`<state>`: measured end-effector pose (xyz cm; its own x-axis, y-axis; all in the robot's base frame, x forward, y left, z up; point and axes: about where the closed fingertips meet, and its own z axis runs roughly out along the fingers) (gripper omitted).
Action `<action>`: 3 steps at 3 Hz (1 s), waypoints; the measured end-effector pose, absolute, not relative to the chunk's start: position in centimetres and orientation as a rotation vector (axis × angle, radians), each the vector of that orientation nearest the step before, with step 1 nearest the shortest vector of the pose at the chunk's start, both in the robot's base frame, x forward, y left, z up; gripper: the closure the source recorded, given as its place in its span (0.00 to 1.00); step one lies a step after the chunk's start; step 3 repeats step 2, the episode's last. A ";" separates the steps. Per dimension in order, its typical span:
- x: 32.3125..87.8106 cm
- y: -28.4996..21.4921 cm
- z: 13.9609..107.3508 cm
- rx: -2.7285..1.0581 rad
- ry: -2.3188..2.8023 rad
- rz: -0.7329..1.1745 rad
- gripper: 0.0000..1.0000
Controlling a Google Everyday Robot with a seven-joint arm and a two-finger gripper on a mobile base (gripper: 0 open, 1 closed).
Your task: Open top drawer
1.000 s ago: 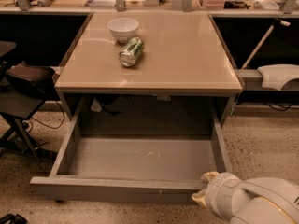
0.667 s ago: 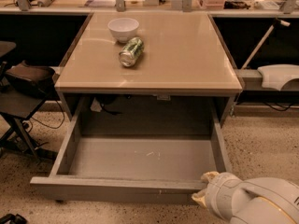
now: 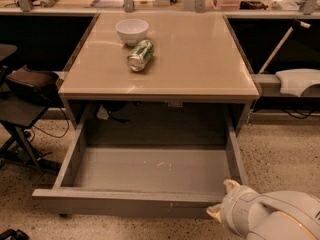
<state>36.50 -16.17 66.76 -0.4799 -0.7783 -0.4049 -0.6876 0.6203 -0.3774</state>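
The top drawer [image 3: 125, 199] is a wide grey box pulled far out from under the tan table [image 3: 200, 64]. Its inside is bare grey with small whitish scratches on the floor right of centre. My gripper [image 3: 223, 199] is at the bottom right, at the drawer's front right corner and against the end of the front panel. The white arm [image 3: 275, 219] behind it fills the lower right corner of the view and hides the floor there.
A white bowl [image 3: 132, 30] and a green can [image 3: 140, 55] lying on its side rest on the tabletop at the back left. A black chair [image 3: 25, 94] stands left of the table. A white object [image 3: 300, 81] lies on the right. Cables [image 3: 112, 115] hang under the table.
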 end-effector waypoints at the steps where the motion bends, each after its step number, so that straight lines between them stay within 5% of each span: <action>1: 36.5 -16.2 66.8 -1.149 2.299 -0.219 0.00; 3: 36.5 -16.2 66.8 -1.149 2.299 -0.219 0.00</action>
